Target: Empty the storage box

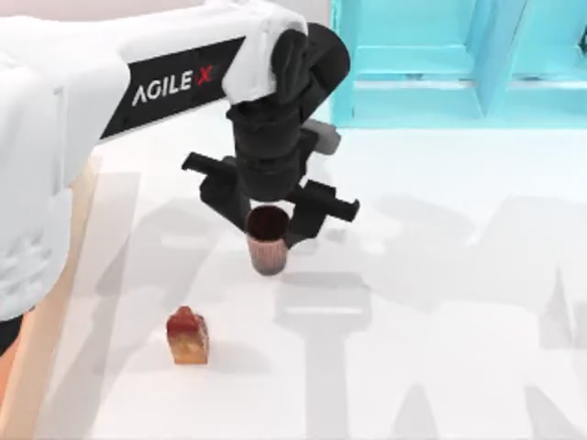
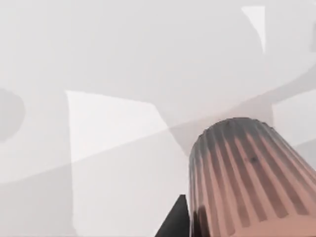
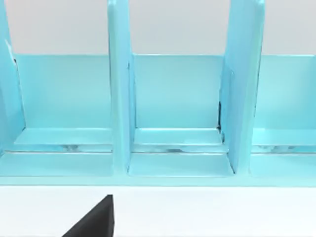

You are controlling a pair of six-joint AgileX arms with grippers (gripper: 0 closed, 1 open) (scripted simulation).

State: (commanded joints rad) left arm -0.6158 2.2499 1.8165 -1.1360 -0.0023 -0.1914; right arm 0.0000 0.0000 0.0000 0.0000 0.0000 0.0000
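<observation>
Our left gripper (image 1: 271, 223) is over the middle of the table (image 1: 440, 302), pointing down, and its fingers pinch a brown ribbed cup (image 1: 268, 240) from both sides. The cup stands upright, its open mouth up and its long axis vertical. In the left wrist view the cup (image 2: 247, 177) is close to the camera, with bare white table beyond it; whether it already touches the table we cannot tell.

The box (image 1: 75, 240) lies to the left of the gripper, at the table's left edge, mostly under our own left arm; we see a strip of its tan rim. So the cup is already outside it, and we judge that the release comes next.

A small red-orange item (image 1: 187, 335) stands on the table near the cup, toward the box.

The right wrist view faces a turquoise shelf (image 3: 173, 113).
</observation>
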